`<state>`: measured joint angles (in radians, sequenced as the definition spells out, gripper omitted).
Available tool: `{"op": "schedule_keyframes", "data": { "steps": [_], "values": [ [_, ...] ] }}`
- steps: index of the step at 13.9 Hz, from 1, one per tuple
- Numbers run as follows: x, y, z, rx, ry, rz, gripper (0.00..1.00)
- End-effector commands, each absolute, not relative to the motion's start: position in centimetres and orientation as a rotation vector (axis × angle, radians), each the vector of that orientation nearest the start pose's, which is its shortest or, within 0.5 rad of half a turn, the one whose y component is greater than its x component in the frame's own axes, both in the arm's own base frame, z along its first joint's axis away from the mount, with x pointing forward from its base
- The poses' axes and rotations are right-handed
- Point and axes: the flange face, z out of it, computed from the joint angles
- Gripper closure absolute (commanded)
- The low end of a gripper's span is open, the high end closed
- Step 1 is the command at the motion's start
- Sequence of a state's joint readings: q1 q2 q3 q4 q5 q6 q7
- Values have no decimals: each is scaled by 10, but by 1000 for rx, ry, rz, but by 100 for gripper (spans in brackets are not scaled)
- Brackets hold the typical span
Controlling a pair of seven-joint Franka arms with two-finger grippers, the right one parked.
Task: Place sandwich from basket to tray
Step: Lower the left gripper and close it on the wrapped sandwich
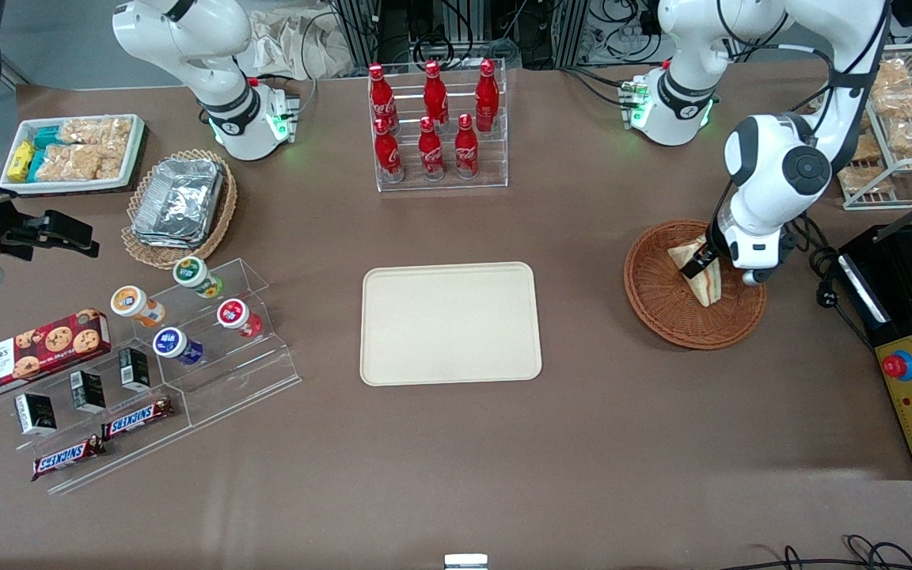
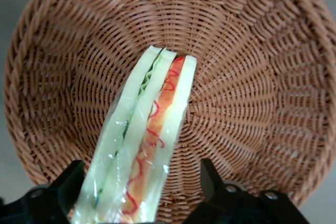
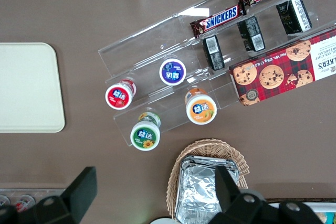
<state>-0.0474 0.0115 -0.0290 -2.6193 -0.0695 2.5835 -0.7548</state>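
The sandwich, a film-wrapped white-bread wedge with orange-red and green filling, stands on edge in the reddish-brown wicker basket toward the working arm's end of the table. My left gripper is lowered into the basket, open, with one finger on each side of the sandwich. In the left wrist view the sandwich stands between the black fingers, with a gap to one of them, and the basket shows under it. The cream tray lies bare at the table's middle, and its corner shows in the right wrist view.
A clear rack of red cola bottles stands farther from the camera than the tray. A black box with a red button and a wire rack of snacks stand beside the basket. The foil-container basket and acrylic snack stand lie toward the parked arm's end.
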Motion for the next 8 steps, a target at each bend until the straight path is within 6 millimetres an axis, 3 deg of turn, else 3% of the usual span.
{"op": "schedule_keyframes", "data": {
  "steps": [1, 2, 8],
  "values": [
    [422, -31, 235, -2991, -1016, 71, 96],
    [422, -31, 235, -2993, -1008, 73, 100],
    [421, -32, 235, -2988, -1003, 98, 100]
  ]
}}
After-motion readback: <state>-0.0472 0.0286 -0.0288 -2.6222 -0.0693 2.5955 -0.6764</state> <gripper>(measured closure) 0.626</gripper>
